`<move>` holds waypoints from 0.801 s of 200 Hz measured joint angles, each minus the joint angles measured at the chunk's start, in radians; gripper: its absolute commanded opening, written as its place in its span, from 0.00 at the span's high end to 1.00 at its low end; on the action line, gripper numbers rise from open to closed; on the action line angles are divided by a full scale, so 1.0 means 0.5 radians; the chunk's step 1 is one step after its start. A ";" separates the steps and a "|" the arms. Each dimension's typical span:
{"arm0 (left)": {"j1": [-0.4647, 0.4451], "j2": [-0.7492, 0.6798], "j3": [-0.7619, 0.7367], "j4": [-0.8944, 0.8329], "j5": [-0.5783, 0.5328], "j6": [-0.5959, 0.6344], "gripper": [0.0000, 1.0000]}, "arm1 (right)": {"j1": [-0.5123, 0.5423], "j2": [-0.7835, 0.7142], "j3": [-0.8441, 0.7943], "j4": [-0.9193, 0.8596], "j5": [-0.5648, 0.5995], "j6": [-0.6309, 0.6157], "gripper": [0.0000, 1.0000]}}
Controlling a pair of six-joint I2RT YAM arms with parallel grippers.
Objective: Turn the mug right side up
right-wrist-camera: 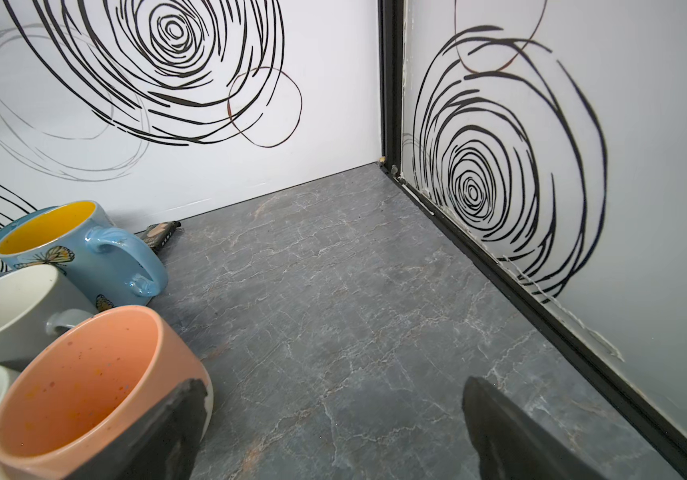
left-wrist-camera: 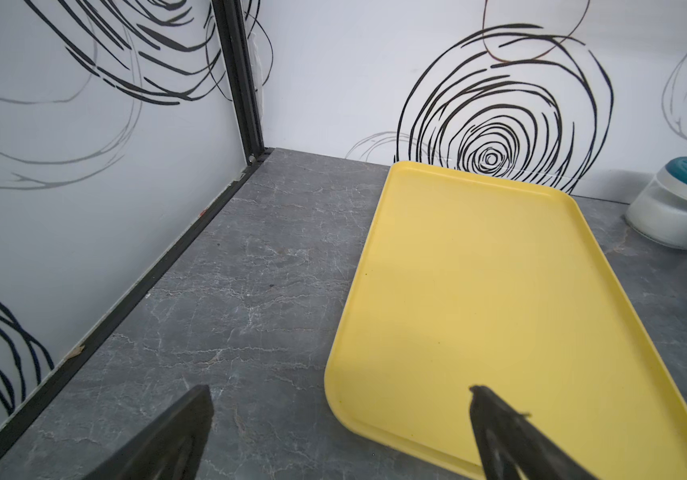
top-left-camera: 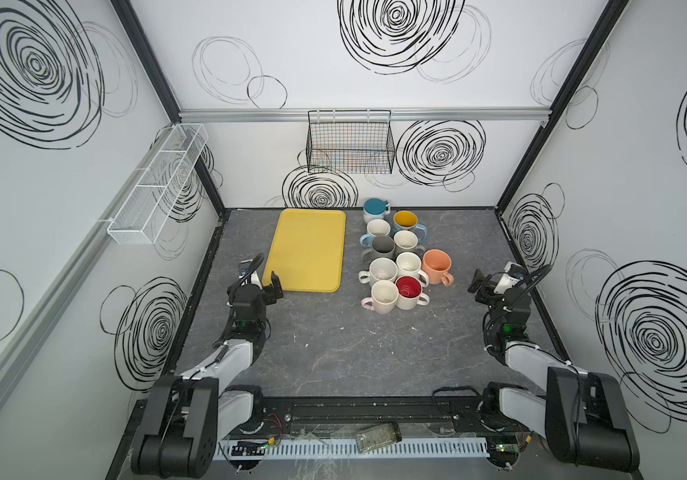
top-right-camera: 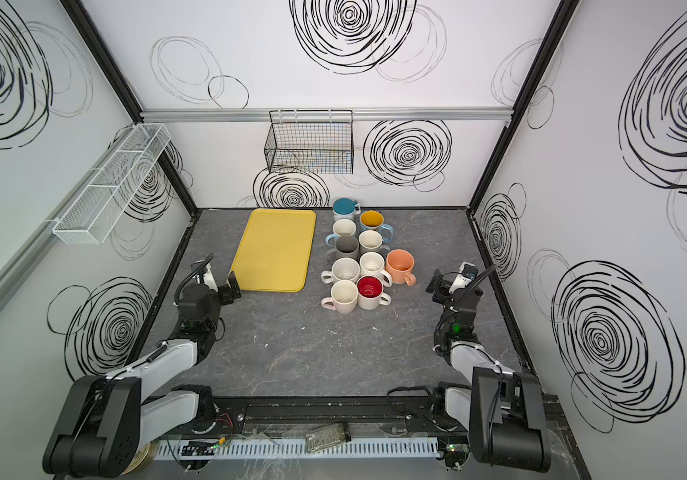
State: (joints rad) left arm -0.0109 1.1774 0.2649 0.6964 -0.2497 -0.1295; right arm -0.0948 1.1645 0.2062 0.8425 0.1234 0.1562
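- In a top view, the teal-bottomed mug (top-left-camera: 376,209) stands mouth down on the grey table (top-left-camera: 333,353), in the upper centre of the frame. It is at the back of the mug cluster and close to the rear wall, with its teal base up and white wall below.
- The yellow tray (top-left-camera: 308,249) lies just left of the cluster. The left gripper (top-left-camera: 259,276) sits at the tray's lower left corner with its fingers spread and nothing between them, well apart from the teal-bottomed mug.
- The right gripper (top-left-camera: 495,276) is at centre right, near the side wall, with its fingers spread and holding nothing. The orange mug (top-left-camera: 436,266) and the rest of the cluster lie between it and the teal-bottomed mug.
- The layout is the same in both top views: teal-bottomed mug (top-right-camera: 345,208) in the upper centre, left gripper (top-right-camera: 219,276) by the yellow tray (top-right-camera: 275,249), right gripper (top-right-camera: 452,276) by the wall.
- In the left wrist view, the left gripper (left-wrist-camera: 339,390) has its two dark fingers wide apart, one over the grey table (left-wrist-camera: 229,270) and one over the yellow tray (left-wrist-camera: 479,291). The teal-bottomed mug (left-wrist-camera: 682,203) stands past the tray's far corner, well clear of both fingers and partly cut off by the frame.
- In the right wrist view, the right gripper (right-wrist-camera: 333,382) has its fingers apart over bare grey table (right-wrist-camera: 333,291). One finger overlaps the orange mug (right-wrist-camera: 84,382) in the frame; I cannot tell whether they touch. Behind it stands an upright blue butterfly mug (right-wrist-camera: 84,249).
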 measured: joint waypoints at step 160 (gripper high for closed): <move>0.014 0.439 -0.175 0.968 0.099 0.053 0.01 | 0.129 0.617 0.129 0.251 -0.052 -0.106 0.00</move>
State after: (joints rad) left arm -0.0036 1.3968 0.1772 1.1805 -0.2001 -0.1032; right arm -0.0303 1.4731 0.2707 0.9680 0.0975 0.1032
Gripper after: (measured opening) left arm 0.992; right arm 0.998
